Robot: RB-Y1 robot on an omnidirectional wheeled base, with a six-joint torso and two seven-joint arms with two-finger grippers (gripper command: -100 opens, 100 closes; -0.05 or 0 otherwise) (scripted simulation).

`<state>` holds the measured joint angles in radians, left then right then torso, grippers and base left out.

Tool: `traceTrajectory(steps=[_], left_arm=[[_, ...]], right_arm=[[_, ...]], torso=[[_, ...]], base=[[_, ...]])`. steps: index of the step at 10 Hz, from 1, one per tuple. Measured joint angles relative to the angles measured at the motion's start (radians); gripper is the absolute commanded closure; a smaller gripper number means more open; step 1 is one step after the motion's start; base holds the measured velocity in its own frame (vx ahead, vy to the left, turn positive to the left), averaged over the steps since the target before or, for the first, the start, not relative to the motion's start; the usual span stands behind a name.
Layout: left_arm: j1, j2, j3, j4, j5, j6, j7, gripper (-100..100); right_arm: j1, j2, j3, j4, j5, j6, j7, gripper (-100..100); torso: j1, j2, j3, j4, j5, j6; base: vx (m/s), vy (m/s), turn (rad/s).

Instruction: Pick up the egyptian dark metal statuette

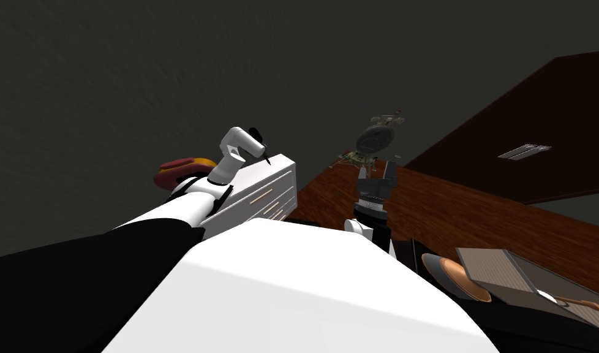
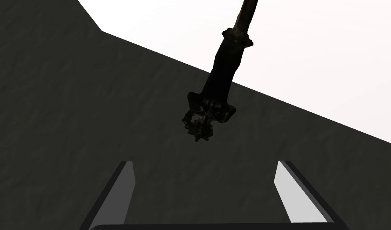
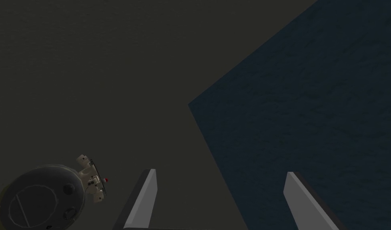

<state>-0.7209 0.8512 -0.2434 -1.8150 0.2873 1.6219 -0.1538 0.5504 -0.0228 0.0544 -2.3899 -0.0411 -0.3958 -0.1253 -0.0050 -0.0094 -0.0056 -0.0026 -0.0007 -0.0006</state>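
The statuette (image 2: 222,76) is a slim, dark, rough-surfaced figure with a knobbly end, standing upright on a white top. In the head view the statuette (image 1: 259,146) rests on a white chest of drawers (image 1: 274,178). My left gripper (image 2: 202,163) is open a short way from the knobbly end, with nothing between its fingers. My right gripper (image 1: 376,170) hangs open and empty over a brown wooden table (image 1: 463,208). In its own wrist view the right gripper (image 3: 220,171) faces dark walls.
A small lander-like model (image 1: 375,138) stands on the table just beyond my right gripper, the model (image 3: 42,199) beside one finger. A red and yellow object (image 1: 182,171) lies by the chest. A ribbed brown box (image 1: 494,273) sits at the near right.
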Motion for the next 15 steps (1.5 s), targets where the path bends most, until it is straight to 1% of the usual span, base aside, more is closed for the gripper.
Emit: traceTrajectory(steps=[1,2,3,4,5,6,8,9,13,14,15], left_arm=[[0.021,0.007,0.004,0.006,0.013,0.016,0.000,-100],[0.042,0.019,0.014,0.000,0.029,0.033,0.004,-100],[0.041,0.023,0.018,0.004,0.040,0.053,0.009,-100],[0.052,0.029,0.024,-0.002,0.049,0.072,0.023,-100],[0.053,0.030,0.025,-0.003,0.050,0.076,0.027,0],[0.053,0.030,0.025,-0.002,0.050,0.076,0.027,-100],[0.065,0.020,0.021,0.021,0.035,0.046,0.025,-100],[0.066,0.020,0.021,0.022,0.035,0.042,0.025,100],[0.066,0.019,0.021,0.022,0.036,0.043,0.025,100],[0.066,0.019,0.021,0.022,0.036,0.043,0.025,0],[0.066,0.019,0.021,0.022,0.036,0.043,0.025,100]], right_arm=[[0.000,0.000,0.000,0.000,0.000,0.000,0.000,0],[0.000,0.000,0.000,0.000,0.000,0.000,0.000,0],[0.000,0.000,0.000,0.000,0.000,0.000,0.000,0],[0.000,0.000,0.000,0.000,0.000,0.000,0.000,0],[0.000,0.000,0.000,0.000,0.000,0.000,0.000,0],[0.000,0.000,0.000,0.000,0.000,0.000,0.000,0],[0.000,0.000,0.000,0.000,0.000,0.000,0.000,0],[0.000,0.000,0.000,0.000,0.000,0.000,0.000,0],[0.000,0.000,0.000,0.000,0.000,0.000,0.000,0],[0.000,0.000,0.000,0.000,0.000,0.000,0.000,0],[0.000,0.000,0.000,0.000,0.000,0.000,0.000,0]], torso=[[0.000,0.000,0.000,0.000,0.000,0.000],[0.002,0.002,0.001,0.000,0.000,0.000],[0.003,0.005,0.003,0.001,0.001,0.000],[0.005,0.007,0.004,0.002,0.001,0.000],[0.004,0.008,0.005,0.002,0.001,-0.001],[0.004,0.009,0.005,0.002,0.001,-0.001],[0.006,0.007,0.004,0.002,0.001,-0.001],[0.005,0.008,0.005,0.002,0.001,-0.001],[0.004,0.005,0.003,0.001,0.000,0.000],[0.004,0.005,0.003,0.001,0.000,0.000],[0.004,0.005,0.003,0.001,0.000,0.000]], base=[[0.090,-0.027,-0.107],[0.044,0.007,-0.066],[0.016,0.024,-0.115],[0.005,0.014,-0.025],[0.000,0.000,0.000],[0.020,0.023,-0.013],[0.026,0.024,-0.011],[0.001,0.003,0.011],[0.000,0.000,0.000],[0.000,0.000,0.000],[-0.021,-0.027,0.014]])
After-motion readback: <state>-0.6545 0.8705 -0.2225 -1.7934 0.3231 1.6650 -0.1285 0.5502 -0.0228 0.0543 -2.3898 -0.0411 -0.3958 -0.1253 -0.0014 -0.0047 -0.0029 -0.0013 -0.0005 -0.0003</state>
